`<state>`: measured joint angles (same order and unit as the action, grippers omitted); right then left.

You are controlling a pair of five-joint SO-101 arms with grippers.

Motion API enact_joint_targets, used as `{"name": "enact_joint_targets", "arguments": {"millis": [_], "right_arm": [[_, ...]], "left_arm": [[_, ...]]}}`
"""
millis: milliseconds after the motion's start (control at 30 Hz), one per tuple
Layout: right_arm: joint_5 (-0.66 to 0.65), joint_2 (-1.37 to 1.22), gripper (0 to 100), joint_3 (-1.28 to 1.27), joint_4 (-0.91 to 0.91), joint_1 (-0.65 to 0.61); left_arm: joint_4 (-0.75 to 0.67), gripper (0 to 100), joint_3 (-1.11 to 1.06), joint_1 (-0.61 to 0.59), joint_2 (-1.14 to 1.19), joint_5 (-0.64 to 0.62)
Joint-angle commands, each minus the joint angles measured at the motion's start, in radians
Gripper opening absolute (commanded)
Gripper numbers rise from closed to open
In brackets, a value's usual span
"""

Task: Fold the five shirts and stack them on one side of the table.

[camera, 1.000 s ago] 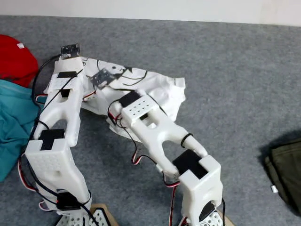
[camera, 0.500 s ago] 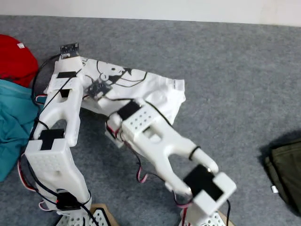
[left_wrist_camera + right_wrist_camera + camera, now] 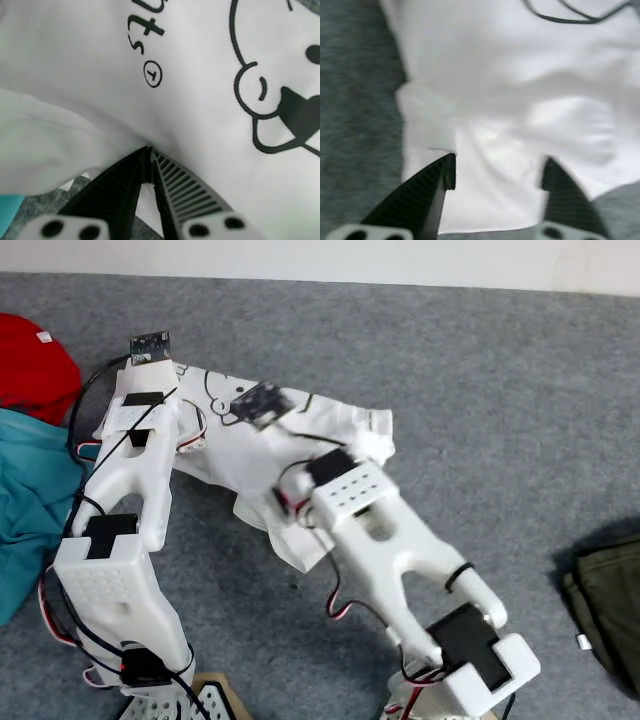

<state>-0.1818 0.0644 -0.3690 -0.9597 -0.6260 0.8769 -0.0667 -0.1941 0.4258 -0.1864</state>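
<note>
Starting at the left edge of the worktop [image 3: 480, 360], we see a red shirt [image 3: 30, 365] bunched near the far left corner. A teal shirt [image 3: 25, 505] lies just in front of it, touching it and spreading toward the near side. The left arm [image 3: 125, 480] stretches from the near edge up to the white shirt [image 3: 345, 425]. That shirt lies crumpled left of the worktop's middle, toward the far edge, with its black cartoon print facing up. In the left wrist view the left tool [image 3: 147, 152] has its jaws narrowed to a pinch, and a fold of the white shirt is caught between them, just beside the printed drawing. The right arm [image 3: 400, 550] reaches from the near edge to the shirt's near side. In the right wrist view the right tool [image 3: 498, 172] stands wide, its two fingers well apart above the white cloth close to the shirt's edge, with grey worktop showing beside it. At the right edge, well apart from the rest, we see a dark green shirt [image 3: 605, 610], partly cut off by the frame.
</note>
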Motion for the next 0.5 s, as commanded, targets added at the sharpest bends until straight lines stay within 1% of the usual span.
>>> {"name": "enact_joint_targets", "arguments": {"millis": [0,100,200,367,467], "right_arm": [[-0.063,0.053,34.1,0.044,0.018,0.134],[-0.035,0.056,34.1,0.096,0.016,0.251],[-0.015,0.039,34.1,0.134,0.025,0.314],[-0.014,-0.084,34.0,0.173,0.134,0.331],[-0.014,-0.2,29.6,0.259,0.153,0.332]], "left_arm": [[-0.012,1,0.004,0.015,-0.05,-0.005],[-0.012,1,0.004,0.015,-0.05,-0.005],[-0.014,1,0.004,0.015,-0.05,-0.005],[-0.014,1,0.004,0.013,-0.05,-0.005],[-0.014,1,0.004,0.013,-0.05,-0.005]]}}
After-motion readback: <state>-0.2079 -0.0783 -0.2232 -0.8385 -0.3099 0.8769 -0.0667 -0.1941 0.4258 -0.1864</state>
